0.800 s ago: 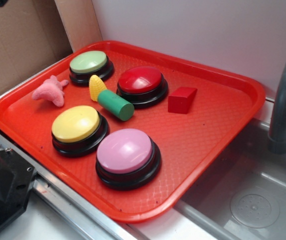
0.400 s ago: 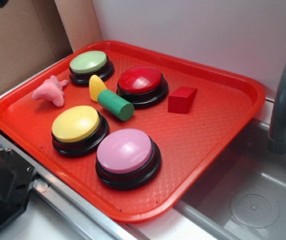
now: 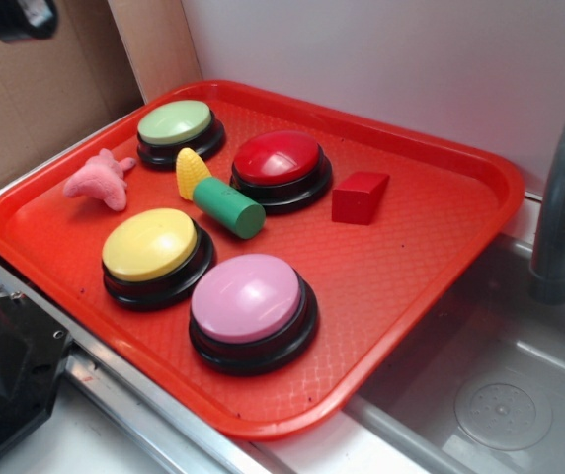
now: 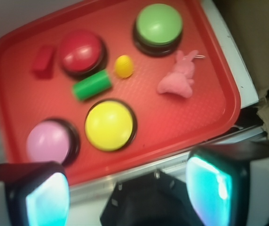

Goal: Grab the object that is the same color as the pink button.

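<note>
A small pink soft toy (image 3: 100, 180) (image 4: 178, 78) lies on the red tray (image 3: 401, 276) near its left edge, beside the green button (image 3: 175, 122). The pink button (image 3: 247, 298) (image 4: 48, 141) sits at the tray's front. My gripper (image 4: 127, 190) hangs high above the tray's near edge, well clear of the toy. Its two teal-padded fingers (image 4: 210, 186) stand wide apart with nothing between them. In the exterior view only a dark part of the arm (image 3: 16, 17) shows at the top left corner.
On the tray also stand a yellow button (image 3: 150, 244), a red button (image 3: 278, 158), a green cylinder (image 3: 228, 206), a yellow corn piece (image 3: 191, 172) and a red block (image 3: 360, 196). Cardboard (image 3: 36, 99) is behind left; a sink (image 3: 500, 385) and faucet (image 3: 564, 197) are right.
A dark part of the arm has come into the exterior view's top left corner. Nothing on the tray has moved.
</note>
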Available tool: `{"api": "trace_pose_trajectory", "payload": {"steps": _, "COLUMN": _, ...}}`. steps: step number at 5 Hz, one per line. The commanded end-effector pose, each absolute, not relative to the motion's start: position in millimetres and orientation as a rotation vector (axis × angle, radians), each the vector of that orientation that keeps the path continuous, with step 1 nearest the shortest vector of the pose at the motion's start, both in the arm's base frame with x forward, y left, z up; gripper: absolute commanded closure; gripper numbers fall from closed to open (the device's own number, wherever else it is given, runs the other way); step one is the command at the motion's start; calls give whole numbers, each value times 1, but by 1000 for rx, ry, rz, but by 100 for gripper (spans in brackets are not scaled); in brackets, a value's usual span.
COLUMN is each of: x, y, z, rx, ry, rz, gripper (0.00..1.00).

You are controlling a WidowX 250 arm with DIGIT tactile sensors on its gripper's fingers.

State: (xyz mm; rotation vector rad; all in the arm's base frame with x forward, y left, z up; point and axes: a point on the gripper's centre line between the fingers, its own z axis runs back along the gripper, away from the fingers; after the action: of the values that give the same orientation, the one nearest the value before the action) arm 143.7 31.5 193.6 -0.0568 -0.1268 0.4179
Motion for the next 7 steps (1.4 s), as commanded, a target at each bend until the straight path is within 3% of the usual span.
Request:
{"api": "trace_pose_trajectory", "payload": {"steps": 1, "x": 172, "y": 79, "z": 154, "rx": 37, "ry": -244, "rz": 716, "gripper": 0}}
{"api": "trace_pose_trajectory", "payload": {"steps": 2, "x": 185, "y": 104, "z": 125, "rx": 122, "ry": -288, "rz": 807, "gripper": 0}}
{"api": "trace_pose_trajectory", "payload": {"steps": 4, "x": 200, "y": 126, "z": 68, "rx": 13, "ry": -206, "rz": 830, "gripper": 0}}
{"api": "trace_pose_trajectory", "payload": {"steps": 6, "x": 198, "y": 130, "z": 35, "rx": -67, "ry": -127, "rz": 794, "gripper": 0}}
{"api": "trace_pose_trajectory", "payload": {"steps": 7, "x": 198, "y": 124, "z": 29, "rx": -68, "ry": -128, "rz": 769, "gripper": 0}}
